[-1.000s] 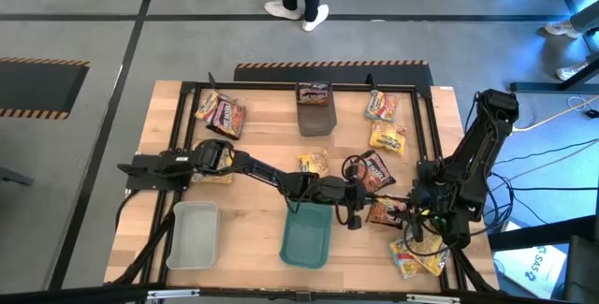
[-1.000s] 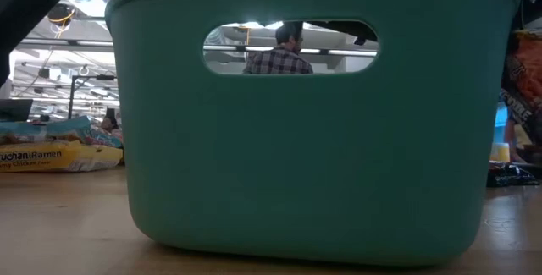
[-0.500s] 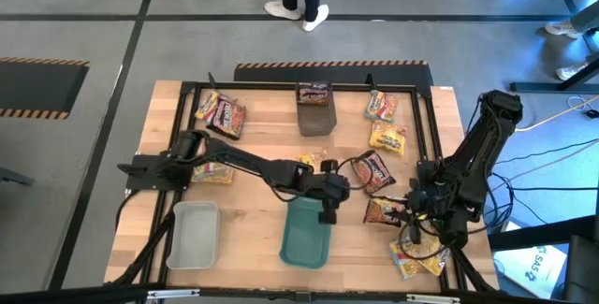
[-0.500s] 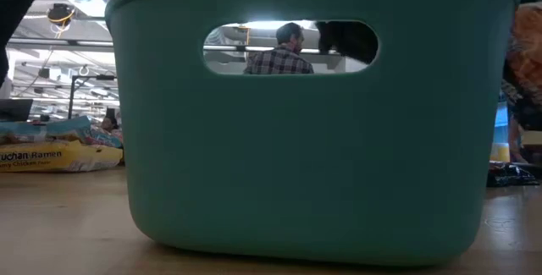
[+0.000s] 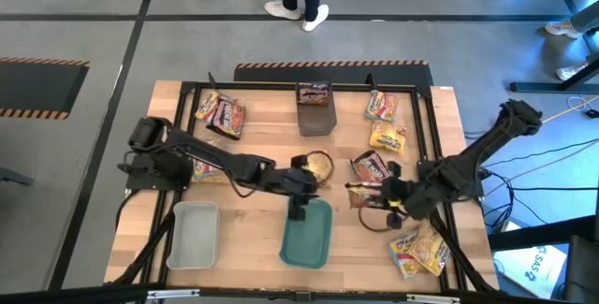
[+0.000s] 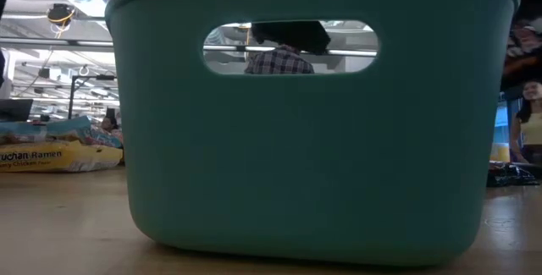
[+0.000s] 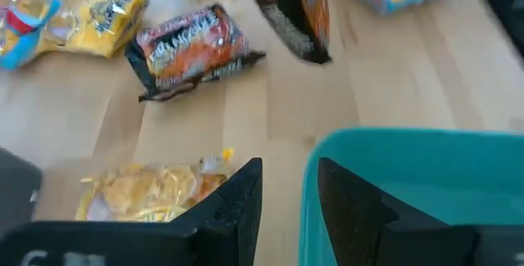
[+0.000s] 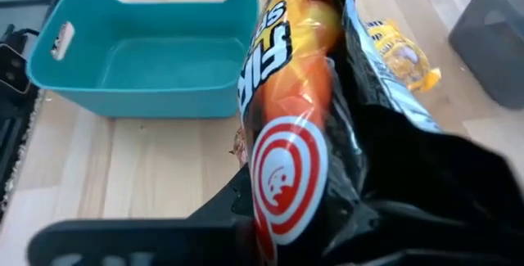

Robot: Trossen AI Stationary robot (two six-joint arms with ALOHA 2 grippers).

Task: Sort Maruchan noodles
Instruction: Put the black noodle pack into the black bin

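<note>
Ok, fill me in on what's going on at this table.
Two arms are sorting noodle packets. The right tool is shut on an orange-red and black packet, held up beside the teal tray, which looks empty. The left tool hovers open and empty over that tray's edge, with a yellow packet lying next to it.

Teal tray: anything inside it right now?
The teal tray looks empty in the right wrist view; its floor is bare. Beside it is the orange-black packet that the right gripper holds.
</note>
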